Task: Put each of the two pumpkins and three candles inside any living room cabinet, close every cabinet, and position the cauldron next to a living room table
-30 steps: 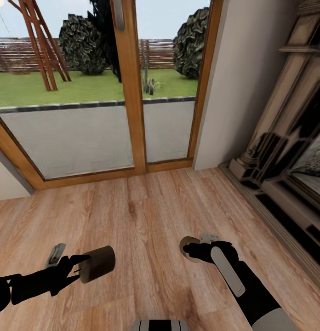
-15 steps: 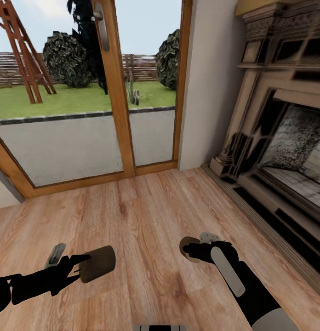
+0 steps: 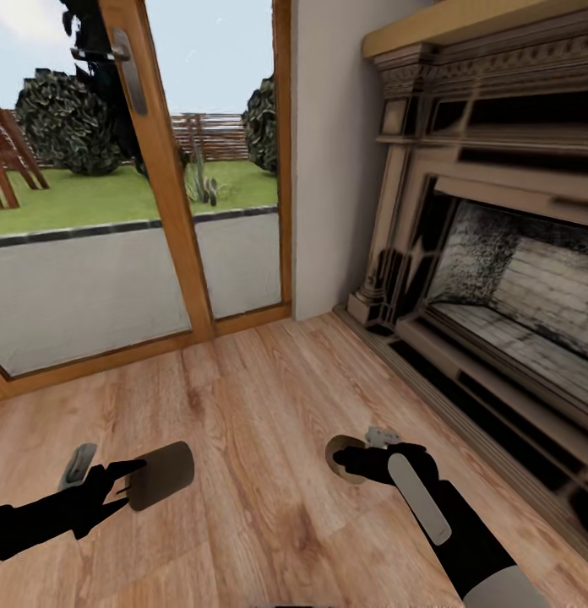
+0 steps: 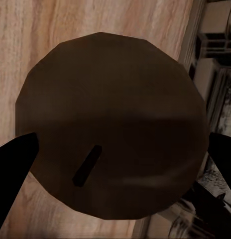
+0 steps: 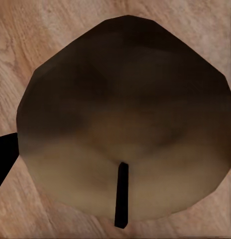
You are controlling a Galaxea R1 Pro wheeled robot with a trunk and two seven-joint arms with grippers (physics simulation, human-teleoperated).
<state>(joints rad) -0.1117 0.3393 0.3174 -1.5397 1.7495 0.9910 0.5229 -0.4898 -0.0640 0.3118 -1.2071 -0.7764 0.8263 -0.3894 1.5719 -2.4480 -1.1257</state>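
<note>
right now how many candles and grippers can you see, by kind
candles: 2, one in the left gripper (candle), one in the right gripper (candle)
grippers: 2
total: 4

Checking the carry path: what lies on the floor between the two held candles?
Bare wood floor in the head view, between the left gripper's candle and the right gripper's candle.
</note>
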